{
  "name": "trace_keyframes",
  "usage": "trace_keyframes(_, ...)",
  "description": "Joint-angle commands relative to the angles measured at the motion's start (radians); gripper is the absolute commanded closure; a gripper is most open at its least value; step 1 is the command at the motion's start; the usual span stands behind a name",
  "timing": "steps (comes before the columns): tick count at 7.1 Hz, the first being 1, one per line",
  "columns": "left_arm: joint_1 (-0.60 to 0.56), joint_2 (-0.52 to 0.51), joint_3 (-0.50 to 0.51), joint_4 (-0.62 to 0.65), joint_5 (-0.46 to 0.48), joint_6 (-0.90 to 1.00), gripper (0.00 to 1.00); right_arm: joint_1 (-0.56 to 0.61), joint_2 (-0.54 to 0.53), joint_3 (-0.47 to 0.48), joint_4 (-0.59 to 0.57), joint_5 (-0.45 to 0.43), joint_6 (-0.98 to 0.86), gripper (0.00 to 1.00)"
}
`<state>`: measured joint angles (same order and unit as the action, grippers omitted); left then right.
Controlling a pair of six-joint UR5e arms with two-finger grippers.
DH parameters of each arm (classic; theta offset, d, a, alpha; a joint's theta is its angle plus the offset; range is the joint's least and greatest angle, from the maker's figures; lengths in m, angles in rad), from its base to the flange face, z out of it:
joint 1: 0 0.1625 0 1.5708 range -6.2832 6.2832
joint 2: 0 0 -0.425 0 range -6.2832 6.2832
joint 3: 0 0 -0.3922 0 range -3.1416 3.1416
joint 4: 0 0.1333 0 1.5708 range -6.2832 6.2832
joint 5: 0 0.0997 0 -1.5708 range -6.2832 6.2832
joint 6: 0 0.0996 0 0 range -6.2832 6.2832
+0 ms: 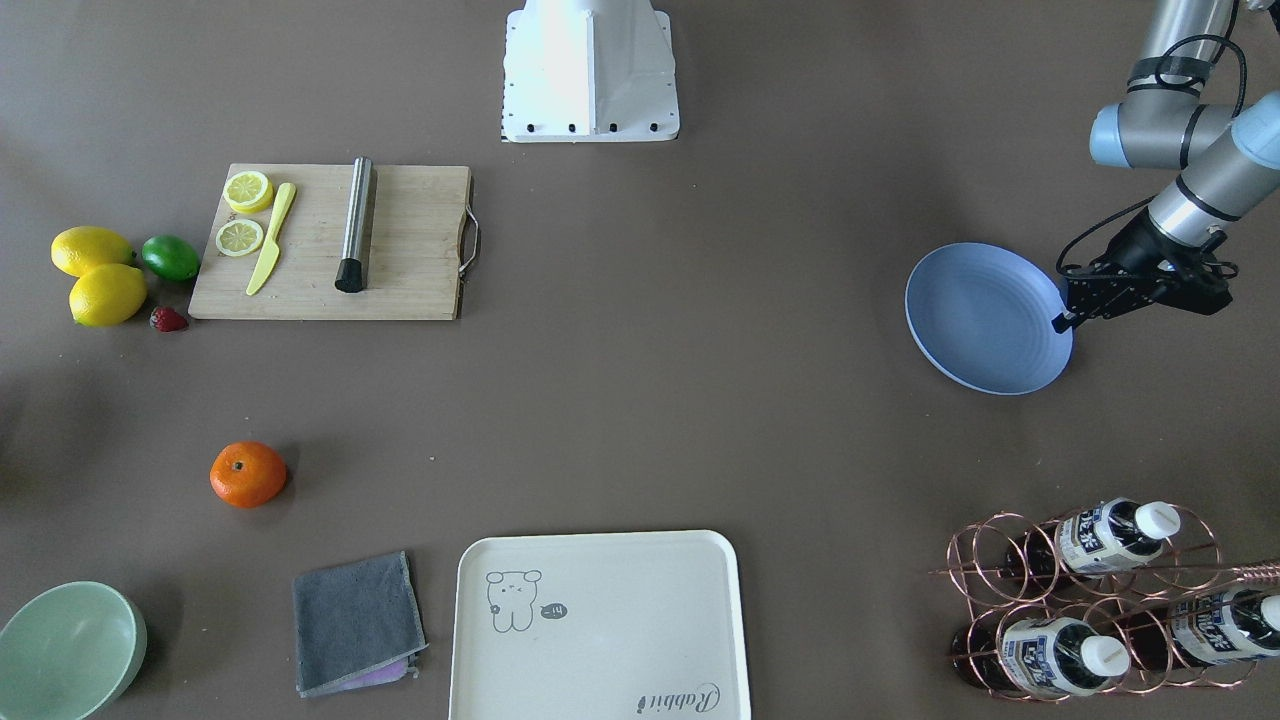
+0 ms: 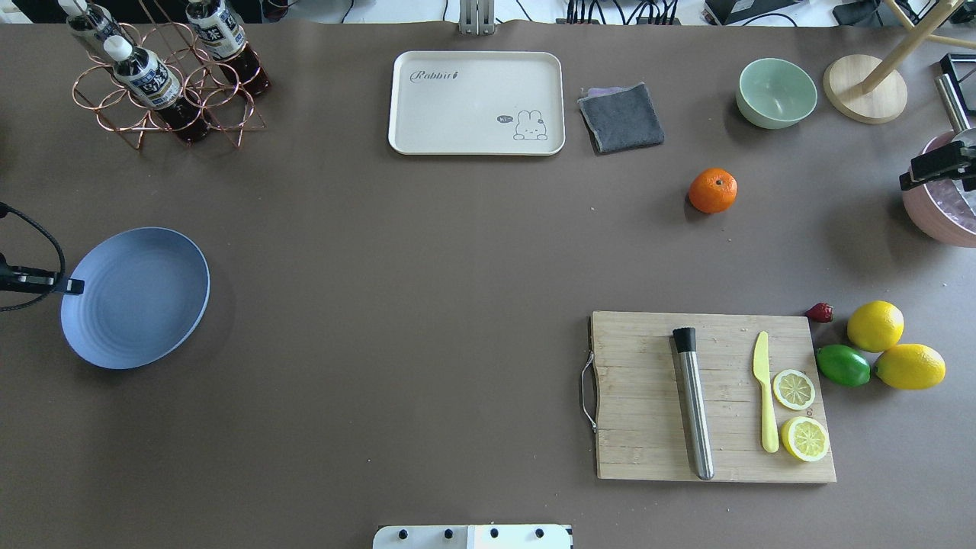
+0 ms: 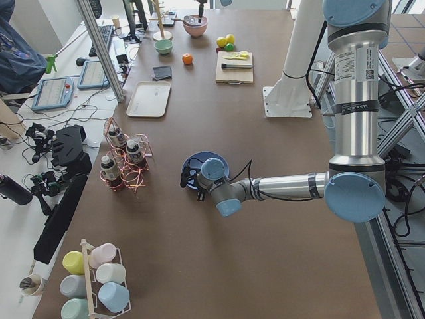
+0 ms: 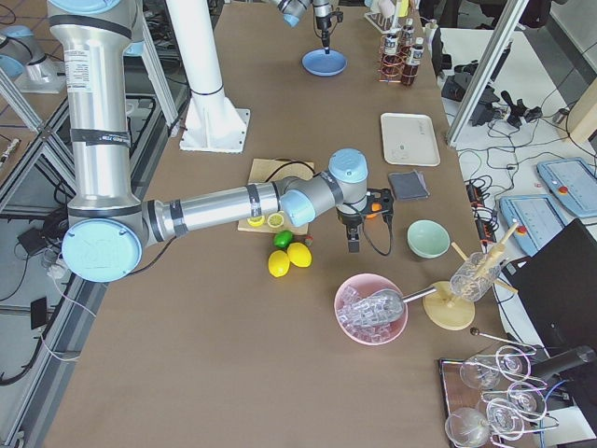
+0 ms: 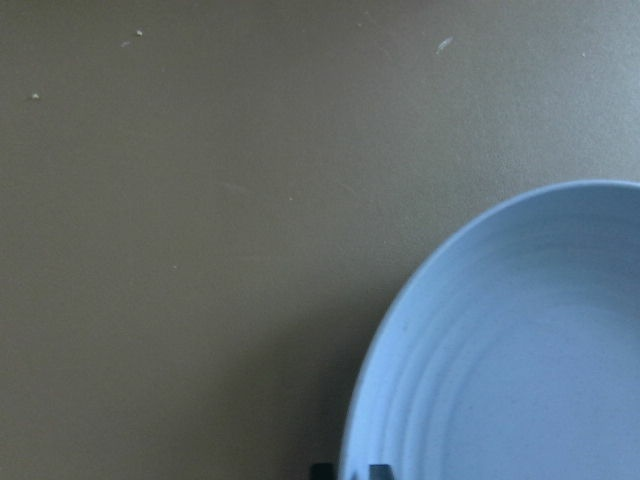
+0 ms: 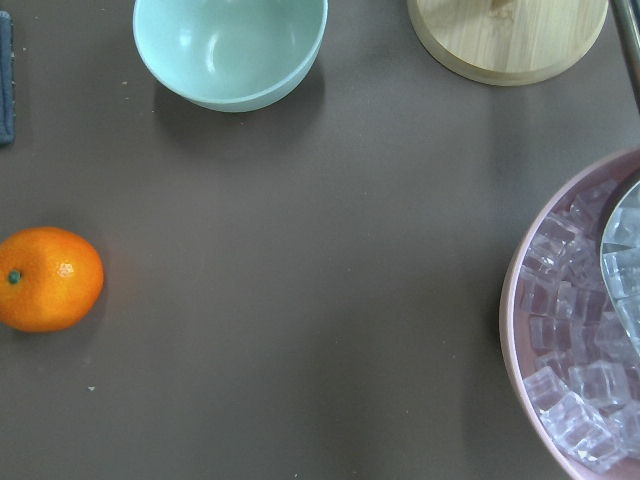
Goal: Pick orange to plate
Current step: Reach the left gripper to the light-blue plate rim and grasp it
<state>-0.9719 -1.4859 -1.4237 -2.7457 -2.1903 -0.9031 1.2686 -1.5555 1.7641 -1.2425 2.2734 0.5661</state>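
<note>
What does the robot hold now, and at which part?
The left gripper seems to pinch the plate at its rim; the orange lies untouched.

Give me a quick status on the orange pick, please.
Left gripper at plate rim; right gripper up, off orange; left nearly shut, right wide open. Orange alone on table, plate bare. Grey cloth near orange, not touching.

a robotics lab: teach pendants (image 3: 53, 93), cable tangles (image 3: 36, 133) and aluminium framing (image 3: 99, 50) beside a brown-covered worktable (image 3: 265, 266)
</note>
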Motion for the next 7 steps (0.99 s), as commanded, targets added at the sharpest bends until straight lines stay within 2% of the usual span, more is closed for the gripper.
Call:
trace_keyframes(1,-0.092,-0.049,-0.027,-0.012,-0.178,-0.113,1.0,0.0,0.0,0.005,0.0,0.0,0.0,0.0)
trace_keyframes(2,-0.097,-0.065,-0.099,-0.011,-0.221,-0.257,1.0,0.0,0.0,0.005,0.0,0.0,0.0,0.0)
trace_keyframes(3,-0.085,-0.107,-0.168,-0.002,-0.195,-0.418,1.0,0.0,0.0,0.005,0.0,0.0,0.0,0.0)
trace_keyframes(4,-0.023,-0.141,-0.196,0.001,-0.121,-0.475,1.0,0.0,0.0,0.005,0.0,0.0,0.0,0.0)
trace_keyframes(5,0.08,-0.178,-0.207,0.018,-0.001,-0.529,1.0,0.0,0.0,0.005,0.0,0.0,0.0,0.0)
trace_keyframes(7,0.215,-0.327,-0.233,0.252,0.165,-0.539,1.0,0.0,0.0,0.005,0.0,0.0,0.001,0.0)
